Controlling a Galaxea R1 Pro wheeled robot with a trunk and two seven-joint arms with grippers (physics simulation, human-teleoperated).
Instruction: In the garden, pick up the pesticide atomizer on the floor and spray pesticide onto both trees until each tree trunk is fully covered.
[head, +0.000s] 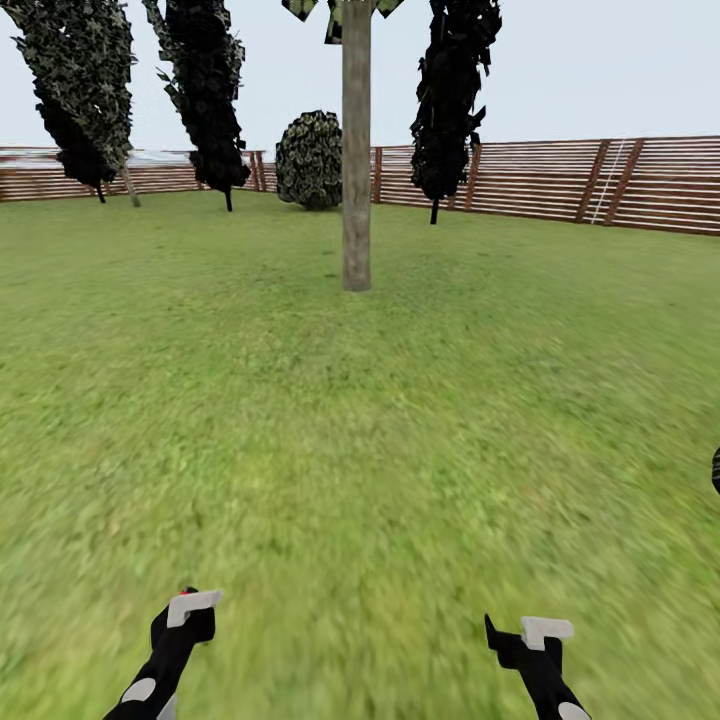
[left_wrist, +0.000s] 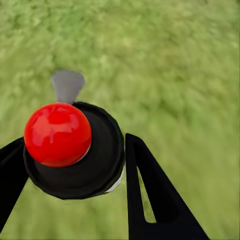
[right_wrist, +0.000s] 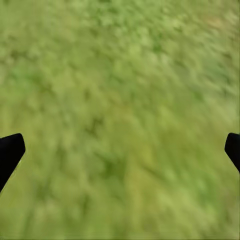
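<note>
Head view first: I see the lawn (head: 360, 430) stretching out to a brown slat fence (head: 560, 185), and one thick pale tree trunk (head: 356, 150) standing upright on the grass straight ahead, well apart from me. Behind that trunk sits a round dark bush (head: 309, 160) against the fence, and three thin-stemmed dark columnar trees stand around it, two to its left (head: 205, 90) (head: 80, 90) and one to its right (head: 450, 100). Nearest to me, far short of the trunk, both arms reach over the grass: the left gripper (head: 185, 615) with a speck of red at its tip, and the right gripper (head: 530, 640).

Left wrist view: I have the pesticide atomizer (left_wrist: 75, 150) clamped between the two black fingers (left_wrist: 150, 195) of the left gripper. Its round black body fills the gap between them, with a glossy red ball on top and a grey nozzle poking out past it, all over blurred grass. I see no specks of pesticide anywhere on the trunk or in the air.

Right wrist view: my right gripper's fingertips (right_wrist: 10, 152) show at opposite edges, spread wide apart with nothing between them but blurred green grass (right_wrist: 120, 110).
</note>
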